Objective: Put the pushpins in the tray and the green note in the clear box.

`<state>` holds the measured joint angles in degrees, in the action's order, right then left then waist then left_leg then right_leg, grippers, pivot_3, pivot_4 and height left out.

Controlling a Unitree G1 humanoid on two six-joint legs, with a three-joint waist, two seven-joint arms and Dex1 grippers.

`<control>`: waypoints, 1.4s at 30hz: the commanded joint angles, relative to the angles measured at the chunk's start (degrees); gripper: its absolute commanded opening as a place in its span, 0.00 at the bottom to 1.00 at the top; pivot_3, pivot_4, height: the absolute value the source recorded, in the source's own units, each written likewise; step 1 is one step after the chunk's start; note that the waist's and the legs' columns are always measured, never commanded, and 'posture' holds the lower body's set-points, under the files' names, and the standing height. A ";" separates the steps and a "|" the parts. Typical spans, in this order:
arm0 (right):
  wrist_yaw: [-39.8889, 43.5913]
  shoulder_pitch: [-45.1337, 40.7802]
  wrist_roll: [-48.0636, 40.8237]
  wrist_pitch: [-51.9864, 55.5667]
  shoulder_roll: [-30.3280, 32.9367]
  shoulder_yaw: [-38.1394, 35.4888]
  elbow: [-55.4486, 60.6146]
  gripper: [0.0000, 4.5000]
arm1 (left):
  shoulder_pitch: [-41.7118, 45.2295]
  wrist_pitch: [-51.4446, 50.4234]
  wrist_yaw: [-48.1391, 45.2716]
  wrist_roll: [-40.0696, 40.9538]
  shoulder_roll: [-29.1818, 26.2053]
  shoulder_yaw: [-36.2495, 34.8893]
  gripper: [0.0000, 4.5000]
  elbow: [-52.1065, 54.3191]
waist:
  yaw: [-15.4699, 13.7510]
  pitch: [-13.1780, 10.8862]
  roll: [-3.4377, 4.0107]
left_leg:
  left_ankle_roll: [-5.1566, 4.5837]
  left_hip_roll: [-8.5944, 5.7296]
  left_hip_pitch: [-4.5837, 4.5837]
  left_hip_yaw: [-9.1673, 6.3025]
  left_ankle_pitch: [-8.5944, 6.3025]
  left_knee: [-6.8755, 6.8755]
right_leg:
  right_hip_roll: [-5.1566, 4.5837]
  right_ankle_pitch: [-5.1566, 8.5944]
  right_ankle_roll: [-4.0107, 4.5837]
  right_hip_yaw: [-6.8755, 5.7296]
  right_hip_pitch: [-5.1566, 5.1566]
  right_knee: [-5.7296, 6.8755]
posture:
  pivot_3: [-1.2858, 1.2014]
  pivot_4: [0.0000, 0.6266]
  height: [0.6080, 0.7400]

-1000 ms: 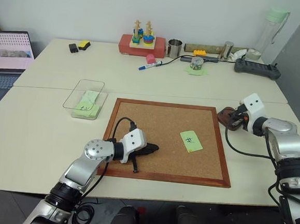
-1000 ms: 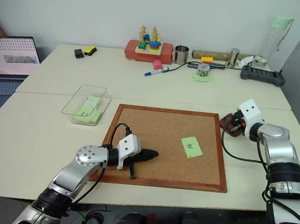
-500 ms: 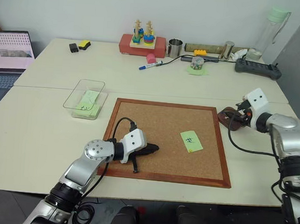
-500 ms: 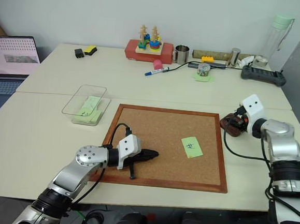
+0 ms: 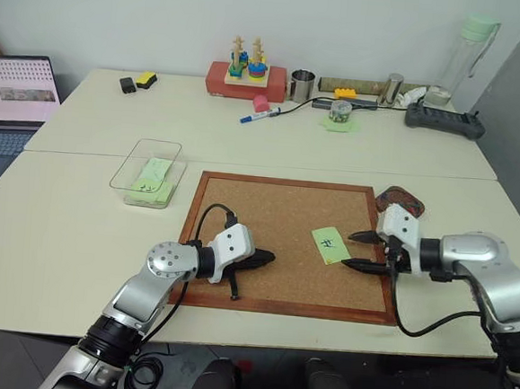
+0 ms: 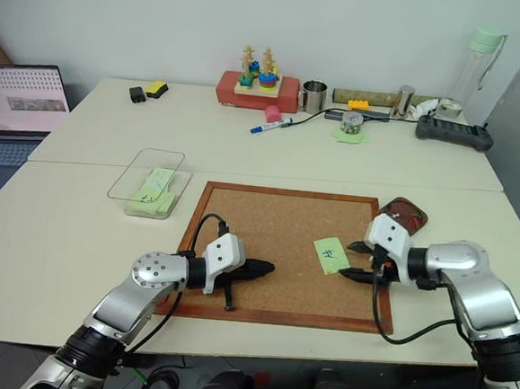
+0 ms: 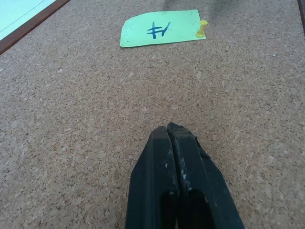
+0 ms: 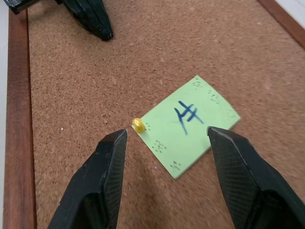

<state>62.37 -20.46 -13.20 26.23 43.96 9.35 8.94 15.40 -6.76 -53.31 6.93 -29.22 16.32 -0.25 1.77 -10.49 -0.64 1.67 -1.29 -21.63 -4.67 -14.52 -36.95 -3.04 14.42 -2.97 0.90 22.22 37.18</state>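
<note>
We're mid-task: green note (image 5: 331,245) is still pinned on the cork board (image 5: 276,216) by a yellow pushpin (image 8: 138,125), our open, empty right gripper (image 5: 356,251) at its 3 o'clock, left gripper (image 5: 260,258) shut and idle, tray (image 5: 401,203) at board's 2 o'clock, clear box (image 5: 147,172) at 10.

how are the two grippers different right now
The left gripper has its fingers pressed shut and holds nothing; the right gripper stands open. The left rests on bare cork board, apart from the green note; the right points at the note and its yellow pushpin. Both have black fingers and are over the board.
</note>
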 commanded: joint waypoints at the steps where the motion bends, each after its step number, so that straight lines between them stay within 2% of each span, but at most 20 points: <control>1: -1.58 -0.37 0.92 -2.22 -1.77 0.54 -0.16 0.62 | -1.77 -0.98 -1.42 -2.21 -0.72 2.56 0.00 -2.40 | -0.04 0.00 0.00 | 0.00 -0.01 -0.01 -0.01 0.00 0.00 | 0.00 -0.01 0.01 0.00 0.00 0.00 | 0.52 0.24 1.00; 9: -0.89 -0.52 1.89 -5.06 -3.14 1.42 -3.11 0.62 | -2.09 -0.98 -1.15 -2.28 -0.80 2.42 0.00 -2.11 | -0.08 0.01 -0.01 | 0.00 -0.02 -0.02 -0.02 0.00 0.00 | 0.00 -0.08 0.13 0.00 0.00 -0.01 | 0.52 0.24 1.00; 13: -0.66 -0.05 2.26 -5.68 -3.48 1.80 -3.06 0.48 | -2.30 -1.12 -1.02 -2.24 -0.80 2.31 0.00 -1.87 | -0.07 0.01 -0.01 | 0.00 -0.02 -0.02 -0.02 0.00 0.00 | 0.00 -0.07 0.12 0.00 0.00 -0.01 | 0.52 0.24 1.00; 21: -0.77 0.86 3.67 -7.52 -3.63 3.02 -3.66 0.11 | -2.53 -1.18 -0.95 -2.23 -0.84 2.25 0.00 -1.78 | -0.07 0.01 -0.01 | 0.00 -0.02 -0.02 -0.03 0.00 0.00 | 0.00 -0.07 0.12 0.00 0.00 -0.01 | 0.52 0.24 1.00; 24: -0.91 0.95 3.70 -7.63 -3.67 3.02 -3.61 0.01 | -2.59 -1.19 -0.93 -2.18 -0.89 2.19 0.00 -1.73 | -0.06 0.01 -0.01 | 0.00 -0.02 -0.02 -0.03 0.00 0.00 | 0.00 -0.07 0.11 0.00 0.00 -0.01 | 0.52 0.24 1.00; 35: 0.38 0.81 -0.93 -4.96 -2.57 -0.82 1.71 0.01 | -2.61 -1.68 -0.49 -1.83 -0.47 1.76 0.00 -2.19 | -0.06 0.00 -0.01 | 0.00 -0.02 -0.03 -0.04 0.00 0.00 | 0.00 -0.07 0.11 -0.01 0.00 -0.02 | 0.52 0.24 1.00; 42: 0.41 0.00 -2.96 -3.45 -0.79 -2.75 5.49 0.01 | -0.47 -6.17 0.68 2.28 1.98 -1.58 0.00 -0.63 | -0.15 0.01 -0.02 | 0.00 -0.02 -0.03 -0.07 0.00 -0.02 | 0.00 -0.02 0.03 -0.03 -0.02 -0.02 | 0.52 0.24 1.00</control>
<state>62.50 -19.47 -14.87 22.80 42.32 8.04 11.90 15.42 -8.58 -53.07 7.75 -27.90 15.23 -0.15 1.62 -10.48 -0.65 1.67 -1.31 -21.66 -4.74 -14.52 -36.98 -3.04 14.43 -3.00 0.87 22.20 37.16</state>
